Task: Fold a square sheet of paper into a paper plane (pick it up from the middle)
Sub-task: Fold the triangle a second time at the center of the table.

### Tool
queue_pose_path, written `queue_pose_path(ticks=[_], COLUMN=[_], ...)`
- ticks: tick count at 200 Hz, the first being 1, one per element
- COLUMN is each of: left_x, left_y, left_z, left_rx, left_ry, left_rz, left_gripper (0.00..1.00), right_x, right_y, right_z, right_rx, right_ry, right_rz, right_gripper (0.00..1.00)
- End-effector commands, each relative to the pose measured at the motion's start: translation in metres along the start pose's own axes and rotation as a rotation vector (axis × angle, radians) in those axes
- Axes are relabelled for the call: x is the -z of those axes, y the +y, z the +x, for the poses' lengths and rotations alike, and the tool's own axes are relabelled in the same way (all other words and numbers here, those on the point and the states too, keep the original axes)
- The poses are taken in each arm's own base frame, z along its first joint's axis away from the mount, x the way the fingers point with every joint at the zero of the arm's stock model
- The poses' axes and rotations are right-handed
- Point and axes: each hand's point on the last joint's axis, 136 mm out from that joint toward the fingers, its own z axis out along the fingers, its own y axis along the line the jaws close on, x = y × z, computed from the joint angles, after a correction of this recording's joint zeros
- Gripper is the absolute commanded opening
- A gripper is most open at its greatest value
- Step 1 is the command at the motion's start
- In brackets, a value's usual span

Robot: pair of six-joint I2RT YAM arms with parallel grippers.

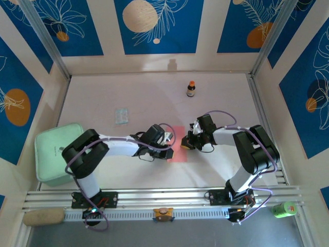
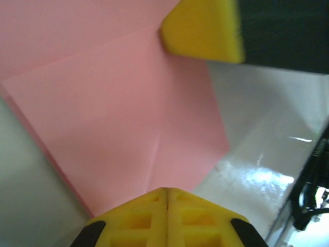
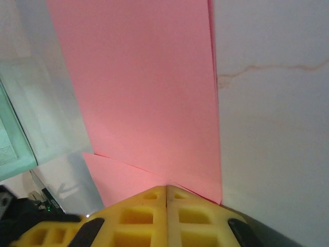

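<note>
The square sheet of paper (image 1: 178, 154) lies flat on the white table between my two arms, salmon pink and partly folded. In the left wrist view the paper (image 2: 118, 118) shows a folded flap and a centre crease. My left gripper (image 2: 167, 189) is shut, its tips resting on the near end of that crease. It reaches in from the left (image 1: 168, 151). My right gripper (image 3: 166, 186) is also shut, tips down on the paper (image 3: 149, 92) where two flap edges meet. It comes from the right (image 1: 184, 145). One of its yellow fingers (image 2: 203, 31) presses the sheet's far part.
A small brown bottle (image 1: 190, 89) stands at the back. A pale bluish packet (image 1: 121, 115) lies left of centre. A mint-green lidded box (image 1: 54, 153) sits at the left edge, beside the left arm. A green can (image 1: 284, 208) lies beyond the front rail.
</note>
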Motion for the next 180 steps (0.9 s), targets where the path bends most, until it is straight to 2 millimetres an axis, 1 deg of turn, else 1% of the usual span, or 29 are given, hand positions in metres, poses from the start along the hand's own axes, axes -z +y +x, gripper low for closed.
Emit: queue_pose_path(ticks=[1, 14, 28, 43, 55, 74, 97, 108, 126, 154, 180], left_x=[-0.007, -0.010, -0.011, -0.011, -0.011, -0.010, -0.010, -0.010, -0.011, -0.013, -0.014], left_y=[0.019, 0.024, 0.027, 0.029, 0.029, 0.028, 0.028, 0.030, 0.032, 0.033, 0.032], left_z=[0.009, 0.014, 0.019, 0.021, 0.020, 0.020, 0.019, 0.020, 0.023, 0.026, 0.028], left_rx=[0.035, 0.049, 0.063, 0.071, 0.072, 0.070, 0.072, 0.073, 0.079, 0.089, 0.092], left_ry=[0.023, 0.029, 0.031, 0.029, 0.026, 0.023, 0.024, 0.030, 0.038, 0.044, 0.044], left_rz=[-0.044, -0.045, -0.042, -0.040, -0.040, -0.041, -0.043, -0.054, -0.055, -0.044, -0.029], left_gripper=[0.01, 0.00, 0.00, 0.00, 0.00, 0.00, 0.00, 0.00, 0.00, 0.00, 0.00], right_x=[0.010, 0.015, 0.018, 0.016, 0.009, -0.006, -0.019, -0.021, -0.017, -0.006, 0.007], right_y=[0.014, 0.023, 0.034, 0.043, 0.046, 0.039, 0.019, 0.010, 0.001, -0.007, -0.009], right_z=[-0.004, -0.006, -0.002, 0.006, 0.017, 0.030, 0.037, 0.035, 0.029, 0.010, -0.012], right_rx=[0.043, 0.074, 0.105, 0.135, 0.151, 0.146, 0.104, 0.092, 0.076, 0.027, -0.004], right_ry=[-0.010, -0.026, -0.024, -0.006, 0.018, 0.060, 0.076, 0.071, 0.045, -0.010, -0.083], right_rz=[-0.025, -0.043, -0.066, -0.082, -0.073, -0.043, 0.006, 0.027, 0.043, 0.021, 0.001], right_gripper=[0.00, 0.00, 0.01, 0.01, 0.01, 0.00, 0.00, 0.00, 0.00, 0.00, 0.00])
